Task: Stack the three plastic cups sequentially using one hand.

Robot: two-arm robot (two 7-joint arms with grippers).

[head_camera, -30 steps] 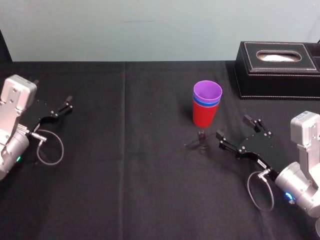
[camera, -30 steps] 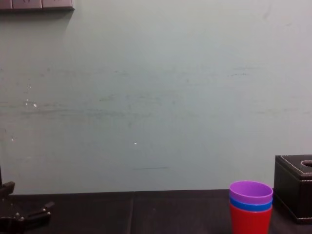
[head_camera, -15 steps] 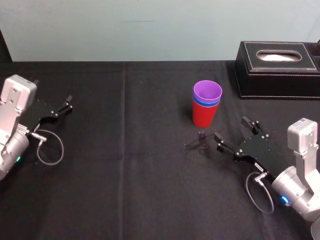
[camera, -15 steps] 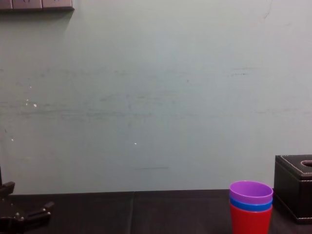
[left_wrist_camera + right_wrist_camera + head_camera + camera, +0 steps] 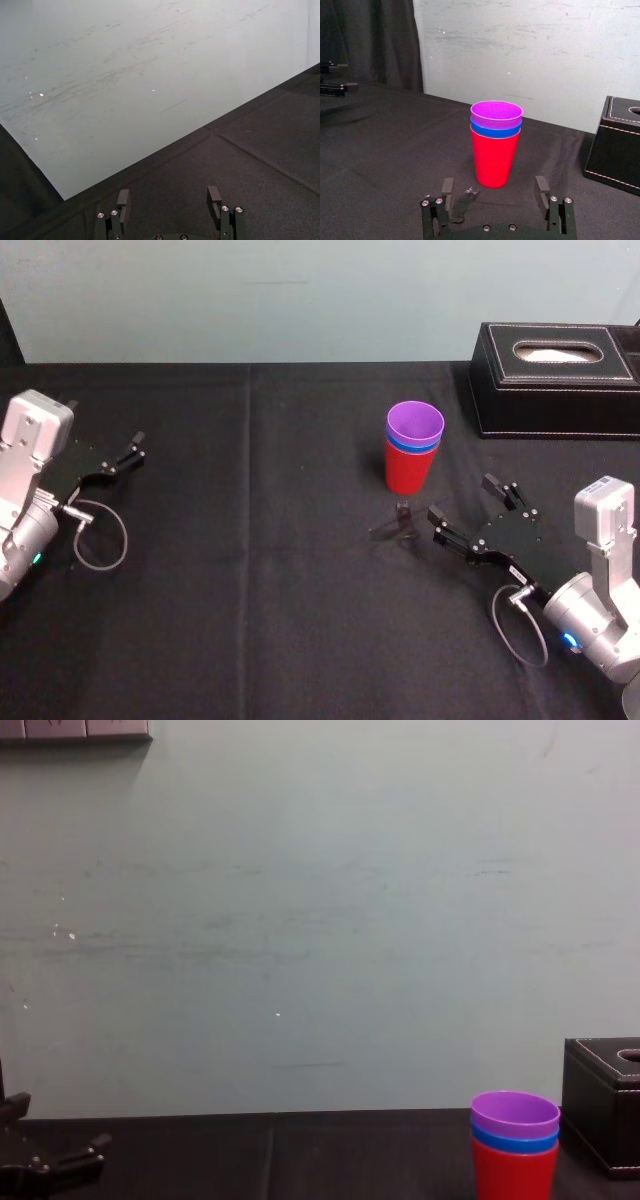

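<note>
Your three plastic cups (image 5: 413, 448) stand nested near the bench's (image 5: 250, 540) far-right corner, beside the black box (image 5: 555, 380). The blue cup (image 5: 412, 445) shows only a rim band between purple cup (image 5: 415, 423) and red cup (image 5: 407, 472). The right gripper (image 5: 463, 497) sits nearside, jaws wide and empty, and the left gripper (image 5: 130, 452) is parked at the left edge, jaws parted.

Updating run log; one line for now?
purple cup in blue cup in red cup | right gripper open, near red cup, apart | left gripper open, idle
</note>
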